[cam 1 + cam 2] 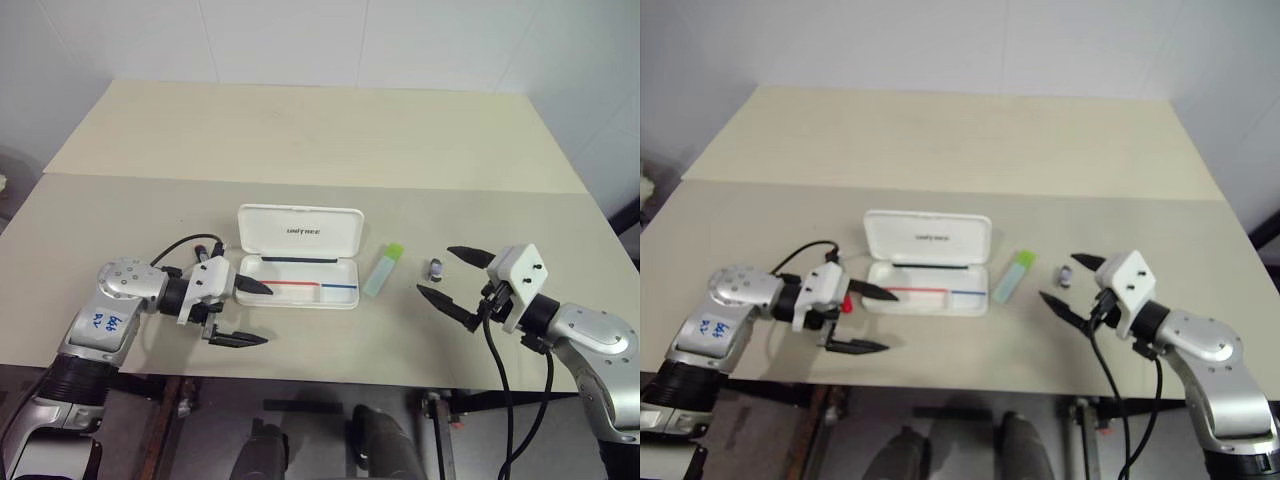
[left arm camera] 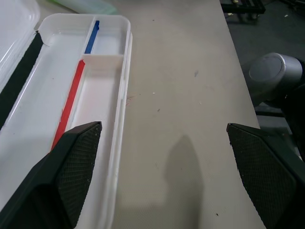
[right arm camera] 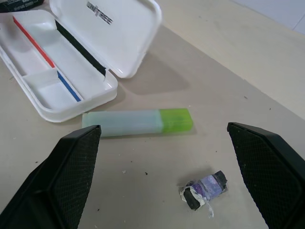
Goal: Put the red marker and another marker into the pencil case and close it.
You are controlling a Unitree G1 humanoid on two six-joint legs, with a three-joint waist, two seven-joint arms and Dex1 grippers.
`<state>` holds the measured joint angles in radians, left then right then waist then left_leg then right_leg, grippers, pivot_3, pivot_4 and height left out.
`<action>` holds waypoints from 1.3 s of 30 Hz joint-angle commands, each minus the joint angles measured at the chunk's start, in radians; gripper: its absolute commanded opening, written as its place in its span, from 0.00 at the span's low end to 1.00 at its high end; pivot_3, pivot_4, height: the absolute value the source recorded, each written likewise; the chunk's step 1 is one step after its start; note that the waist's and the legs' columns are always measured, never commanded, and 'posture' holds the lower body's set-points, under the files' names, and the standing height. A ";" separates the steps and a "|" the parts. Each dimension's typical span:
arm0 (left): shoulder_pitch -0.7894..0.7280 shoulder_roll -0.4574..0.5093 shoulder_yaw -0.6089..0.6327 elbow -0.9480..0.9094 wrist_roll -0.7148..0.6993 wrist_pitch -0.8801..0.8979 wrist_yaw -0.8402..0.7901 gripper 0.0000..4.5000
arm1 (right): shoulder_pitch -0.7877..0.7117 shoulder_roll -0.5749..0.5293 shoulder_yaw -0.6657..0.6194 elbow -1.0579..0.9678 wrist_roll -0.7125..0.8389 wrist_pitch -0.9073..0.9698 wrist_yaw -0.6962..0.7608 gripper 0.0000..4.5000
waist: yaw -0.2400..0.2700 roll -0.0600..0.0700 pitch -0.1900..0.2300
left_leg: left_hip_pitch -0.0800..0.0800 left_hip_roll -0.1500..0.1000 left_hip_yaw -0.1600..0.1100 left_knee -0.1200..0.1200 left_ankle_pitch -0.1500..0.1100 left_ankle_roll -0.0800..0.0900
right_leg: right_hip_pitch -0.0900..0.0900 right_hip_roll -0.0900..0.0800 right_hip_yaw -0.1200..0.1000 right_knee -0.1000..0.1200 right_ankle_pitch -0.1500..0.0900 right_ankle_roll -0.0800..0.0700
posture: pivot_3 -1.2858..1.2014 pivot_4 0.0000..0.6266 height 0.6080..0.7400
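The case (image 1: 298, 257) is seen lying open on the table (image 1: 300, 130), its lid tipped back and its tray showing a red and a blue stripe. The green marker (image 1: 384, 271) is laid flat just beside the case, on its right, not touching it. A small dark crumpled bit (image 3: 204, 188) is found near the marker. A bit of red (image 1: 846, 303), maybe the red marker, is glimpsed behind the left gripper (image 1: 247, 313). That gripper is spread wide at the tray's left end, nothing held. The right gripper (image 1: 452, 274) is spread wide too, empty, beside the crumpled bit.
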<state>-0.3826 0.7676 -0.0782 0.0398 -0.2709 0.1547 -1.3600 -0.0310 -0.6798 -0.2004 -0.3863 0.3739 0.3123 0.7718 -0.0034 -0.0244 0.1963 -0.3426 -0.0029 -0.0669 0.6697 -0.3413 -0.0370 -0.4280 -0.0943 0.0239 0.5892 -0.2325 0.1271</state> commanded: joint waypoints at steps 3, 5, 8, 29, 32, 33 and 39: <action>0.027 0.026 0.039 -0.082 -0.039 0.027 0.018 0.99 | -0.016 -0.012 -0.010 -0.011 0.006 -0.018 0.012 1.00 | 0.000 0.000 0.000 | 0.000 0.000 0.000 -0.001 0.000 0.000 | 0.000 0.000 0.000 0.000 0.000 0.000 | 0.52 0.24 1.00; 0.041 0.033 0.048 -0.118 -0.052 0.042 0.026 0.99 | -0.016 -0.013 -0.010 -0.013 0.006 -0.016 0.013 1.00 | 0.000 0.000 0.000 | 0.000 0.000 0.000 -0.001 0.000 0.000 | 0.000 0.000 0.000 -0.001 0.000 0.000 | 0.52 0.24 1.00; 0.072 0.041 0.074 -0.201 -0.087 0.073 0.044 0.99 | -0.018 -0.015 -0.008 -0.022 0.010 -0.007 0.014 1.00 | -0.001 0.000 0.000 | 0.001 0.000 0.001 -0.002 0.000 0.000 | 0.000 0.000 0.000 -0.001 0.000 0.000 | 0.52 0.24 1.00; 0.299 -0.378 0.518 -0.709 -0.357 0.563 1.047 0.99 | -0.030 -0.034 -0.041 -0.015 0.108 -0.014 0.119 1.00 | 0.001 0.000 0.000 | 0.007 0.000 0.006 -0.003 0.000 0.000 | 0.001 0.001 0.008 0.000 0.001 0.001 | 0.52 0.24 1.00; 0.326 -0.444 0.533 -0.683 -0.347 0.550 1.130 0.99 | -0.059 -0.006 -0.038 -0.027 0.156 -0.033 0.136 1.00 | 0.001 -0.001 0.000 | 0.007 0.000 0.007 -0.002 0.000 -0.001 | 0.002 0.001 0.009 -0.001 0.001 0.002 | 0.52 0.24 1.00; 0.333 -0.462 0.533 -0.677 -0.336 0.552 1.165 0.99 | -0.065 0.001 -0.035 -0.034 0.174 -0.036 0.141 1.00 | 0.001 -0.001 0.000 | 0.007 0.000 0.007 -0.002 0.000 -0.001 | 0.003 0.001 0.009 -0.001 0.001 0.002 | 0.52 0.24 1.00; 0.350 -0.519 0.510 -0.625 -0.291 0.534 1.277 0.99 | -0.069 0.028 -0.008 -0.089 0.259 -0.028 0.175 1.00 | 0.002 -0.001 0.000 | 0.007 0.000 0.007 -0.003 0.000 -0.001 | 0.002 0.001 0.009 -0.002 0.001 0.002 | 0.52 0.24 1.00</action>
<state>-0.0309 0.2512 0.4294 -0.5845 -0.5786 0.7122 -0.1032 -0.0941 -0.6553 -0.2012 -0.4330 0.6000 0.2978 0.9365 -0.0014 -0.0254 0.1962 -0.3355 -0.0033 -0.0599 0.6670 -0.3414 -0.0383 -0.4255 -0.0937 0.0326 0.5872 -0.2316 0.1289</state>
